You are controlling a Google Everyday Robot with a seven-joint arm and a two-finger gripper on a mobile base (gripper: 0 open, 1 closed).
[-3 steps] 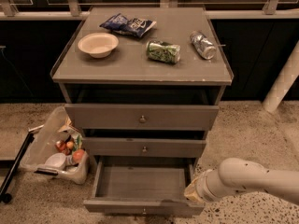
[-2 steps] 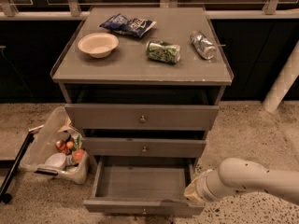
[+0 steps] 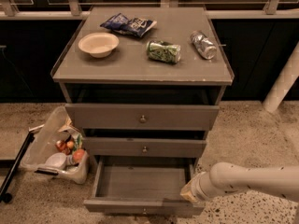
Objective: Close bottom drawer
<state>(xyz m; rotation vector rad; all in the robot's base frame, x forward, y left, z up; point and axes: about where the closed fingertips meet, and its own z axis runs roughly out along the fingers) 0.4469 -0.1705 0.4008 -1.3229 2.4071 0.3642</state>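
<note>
The bottom drawer [image 3: 140, 183] of the grey cabinet is pulled out toward me. Its shallow grey tray is empty, and its flat front [image 3: 126, 205] with a small brass knob sits at the lower edge of the view. The middle drawer [image 3: 144, 148] and the wider top drawer [image 3: 142, 117] above it are shut. My white arm reaches in from the right. My gripper [image 3: 188, 193] is at the drawer's right front corner, against the top of the front panel.
On the cabinet top [image 3: 117, 66] stand a white bowl [image 3: 98, 44], a blue chip bag [image 3: 129, 24], a green can [image 3: 163, 51] on its side and a silver can [image 3: 203, 44]. A clear bin [image 3: 55, 148] with food items sits on the floor at the left. A white pole [image 3: 282, 80] stands at the right.
</note>
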